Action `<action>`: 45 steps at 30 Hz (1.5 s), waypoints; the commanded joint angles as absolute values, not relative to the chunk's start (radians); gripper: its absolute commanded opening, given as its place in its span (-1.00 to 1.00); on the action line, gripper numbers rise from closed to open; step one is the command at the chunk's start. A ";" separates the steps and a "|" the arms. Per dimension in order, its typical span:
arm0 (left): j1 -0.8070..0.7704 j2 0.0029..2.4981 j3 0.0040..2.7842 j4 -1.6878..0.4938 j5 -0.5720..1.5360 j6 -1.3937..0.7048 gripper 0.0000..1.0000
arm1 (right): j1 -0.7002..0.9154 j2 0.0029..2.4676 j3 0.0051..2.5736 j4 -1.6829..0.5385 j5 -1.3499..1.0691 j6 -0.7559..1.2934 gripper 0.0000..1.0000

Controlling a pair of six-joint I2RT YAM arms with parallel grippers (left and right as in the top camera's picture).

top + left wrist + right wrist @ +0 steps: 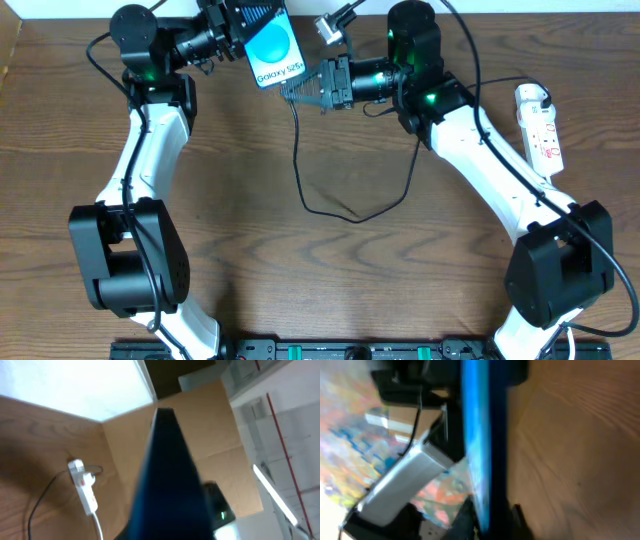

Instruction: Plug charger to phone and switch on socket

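Two tools: left tool (238,28) tight around phone (272,45), right tool (295,92) opening around charger (330,207).

Brown wood table (330,290), left gripper (228,24) clasping phone (270,42) near the far edge, blue screen up, right gripper (299,90) just below phone, black charger (296,150) hanging from it, looping on table, white socket (540,125) far right.
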State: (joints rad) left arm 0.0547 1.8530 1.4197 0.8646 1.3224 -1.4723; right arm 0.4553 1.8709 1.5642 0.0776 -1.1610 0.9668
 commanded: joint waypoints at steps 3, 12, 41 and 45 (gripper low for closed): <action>0.052 1.829 1.437 0.877 1.403 -1.448 -0.85 | 0.417 1.863 1.581 -0.030 -1.100 0.890 -0.46; 0.075 1.839 1.415 0.801 1.457 -1.364 -0.86 | 0.286 1.863 1.581 -0.107 -1.166 0.782 -0.22; -0.072 1.996 1.410 -0.739 0.896 -0.027 -0.86 | 0.224 1.599 1.582 -1.027 -0.330 0.298 -0.10; -0.073 2.066 1.410 -0.681 0.896 -0.063 -0.86 | 0.224 1.601 1.576 -1.057 -0.305 0.298 -0.10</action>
State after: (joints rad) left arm -0.0788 2.0281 1.3994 -0.7006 0.8948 -0.0769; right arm 0.2237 1.5978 1.5753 -1.0473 -0.3462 0.3161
